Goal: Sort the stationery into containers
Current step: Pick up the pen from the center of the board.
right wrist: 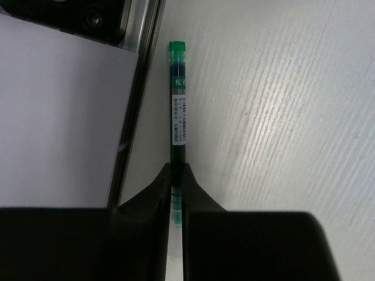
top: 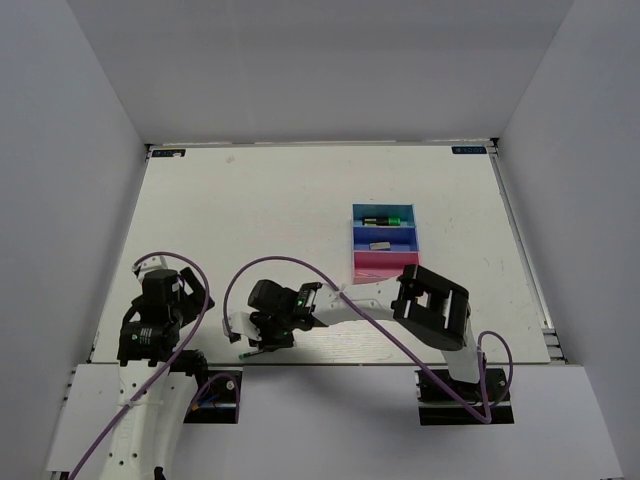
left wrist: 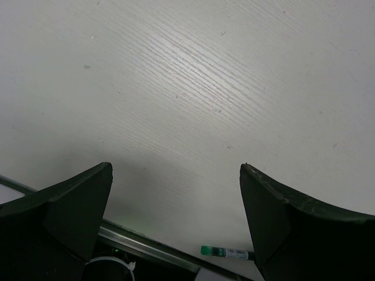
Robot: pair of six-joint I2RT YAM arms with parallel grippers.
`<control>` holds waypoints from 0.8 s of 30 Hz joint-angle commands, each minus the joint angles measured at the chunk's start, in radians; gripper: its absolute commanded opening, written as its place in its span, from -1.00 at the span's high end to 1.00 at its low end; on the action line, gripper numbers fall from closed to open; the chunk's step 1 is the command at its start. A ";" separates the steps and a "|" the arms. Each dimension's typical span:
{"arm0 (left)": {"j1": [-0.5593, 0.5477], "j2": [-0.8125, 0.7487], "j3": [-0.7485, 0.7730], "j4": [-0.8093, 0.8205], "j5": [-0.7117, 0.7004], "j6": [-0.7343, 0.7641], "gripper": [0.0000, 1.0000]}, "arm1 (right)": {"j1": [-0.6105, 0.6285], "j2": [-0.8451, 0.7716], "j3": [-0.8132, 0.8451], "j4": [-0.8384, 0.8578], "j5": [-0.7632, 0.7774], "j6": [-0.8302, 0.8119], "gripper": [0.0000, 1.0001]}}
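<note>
A thin black pen (right wrist: 177,105) with a green end lies on the table right beside the near edge rail. My right gripper (right wrist: 177,167) is shut on it, and the jaws pinch its barrel. From above, that gripper (top: 264,343) reaches far left, with the pen (top: 248,354) poking out toward the edge. My left gripper (left wrist: 176,170) hangs open over bare table, and the pen (left wrist: 227,252) lies beyond its right finger. The containers stand in a row: light blue (top: 383,207) with a green highlighter (top: 382,220), dark blue (top: 386,233) with a grey eraser (top: 380,245), and pink (top: 372,271).
The metal edge rail (right wrist: 137,88) runs just left of the pen, with the white base plate (right wrist: 58,117) beyond it. My right arm's elbow (top: 432,305) overlaps the pink tray's near corner. A purple cable (top: 330,290) arcs over the table.
</note>
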 commanded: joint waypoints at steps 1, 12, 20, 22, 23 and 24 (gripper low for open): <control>0.006 -0.009 -0.002 0.003 -0.015 -0.006 -0.99 | -0.009 0.040 -0.062 -0.139 0.092 0.018 1.00; 0.006 -0.007 -0.004 0.003 -0.014 -0.008 -0.99 | -0.086 -0.129 -0.038 -0.195 0.181 0.003 1.00; 0.006 -0.017 -0.004 0.003 -0.015 -0.006 -0.99 | -0.133 -0.233 -0.071 -0.214 0.210 -0.012 1.00; 0.006 -0.006 -0.007 0.003 -0.015 -0.006 -0.99 | -0.136 -0.248 -0.074 -0.215 0.210 -0.011 1.00; 0.006 -0.006 -0.007 0.003 -0.015 -0.006 -0.99 | -0.147 -0.267 -0.080 -0.217 0.215 -0.012 1.00; 0.006 -0.001 -0.004 0.003 -0.017 -0.006 -0.99 | -0.151 -0.271 -0.081 -0.218 0.218 -0.014 1.00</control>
